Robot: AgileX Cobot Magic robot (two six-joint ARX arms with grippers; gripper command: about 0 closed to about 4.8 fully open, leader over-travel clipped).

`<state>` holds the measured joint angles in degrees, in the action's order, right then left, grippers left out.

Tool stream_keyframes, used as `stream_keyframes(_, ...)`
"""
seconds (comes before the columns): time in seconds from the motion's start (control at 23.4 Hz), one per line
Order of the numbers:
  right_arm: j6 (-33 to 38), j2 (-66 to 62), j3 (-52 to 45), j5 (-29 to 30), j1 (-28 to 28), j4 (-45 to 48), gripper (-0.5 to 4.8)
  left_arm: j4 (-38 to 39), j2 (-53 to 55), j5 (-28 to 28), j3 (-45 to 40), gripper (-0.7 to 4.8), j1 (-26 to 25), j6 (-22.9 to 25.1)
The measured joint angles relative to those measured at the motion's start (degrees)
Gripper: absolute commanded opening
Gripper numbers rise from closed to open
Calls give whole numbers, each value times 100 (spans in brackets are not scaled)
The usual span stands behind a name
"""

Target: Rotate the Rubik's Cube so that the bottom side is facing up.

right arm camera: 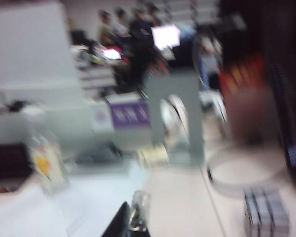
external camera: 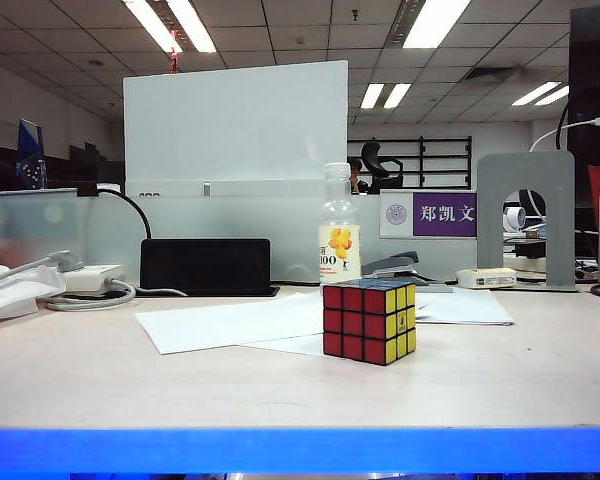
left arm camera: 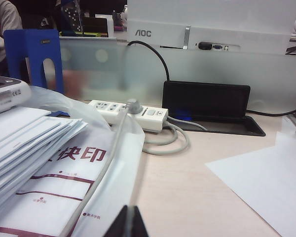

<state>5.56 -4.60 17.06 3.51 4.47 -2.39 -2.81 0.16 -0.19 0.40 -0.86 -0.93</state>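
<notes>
The Rubik's Cube [external camera: 369,321] stands alone on the pale table in the exterior view, partly on a white sheet of paper [external camera: 230,322]. Its red face is towards the camera, a yellow face with a dark logo is on the right, and a dark blue face is on top. Neither arm shows in that view. My left gripper [left arm camera: 129,222] is shut and empty, low over the table beside a plastic-wrapped stack of envelopes [left arm camera: 29,143]. My right gripper [right arm camera: 130,219] appears shut in a blurred picture, with one finger looking pale and shiny. Neither wrist view shows the cube.
A clear drink bottle [external camera: 339,237] stands just behind the cube, with a stapler [external camera: 395,265] to its right. A grey bookend [external camera: 525,215] is at the back right. A power strip [left arm camera: 128,111] with coiled cable and a black box [left arm camera: 205,100] sit at the back left.
</notes>
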Motion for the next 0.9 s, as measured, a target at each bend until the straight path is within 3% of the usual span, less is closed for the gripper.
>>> stream_keyframes(0.26,-271,-2197,2028,1156,0,-1025,13,2,0,0,0,-6,0,0)
stream_keyframes(0.43,-289,-3812,3639,2297,0,-1781,27,4,0,2,0,-5,0,0)
stream_keyframes(0.64,-411,-6000,5689,3567,-15,-3283,273,4,0,2,0,-5,0,0)
stream_keyframes(0.77,-507,-7047,6417,4074,-61,-4273,294,4,0,2,0,-5,0,0)
stream_keyframes(0.9,-564,-7755,6647,4175,-369,-4658,297,4,0,11,0,-5,0,-2)
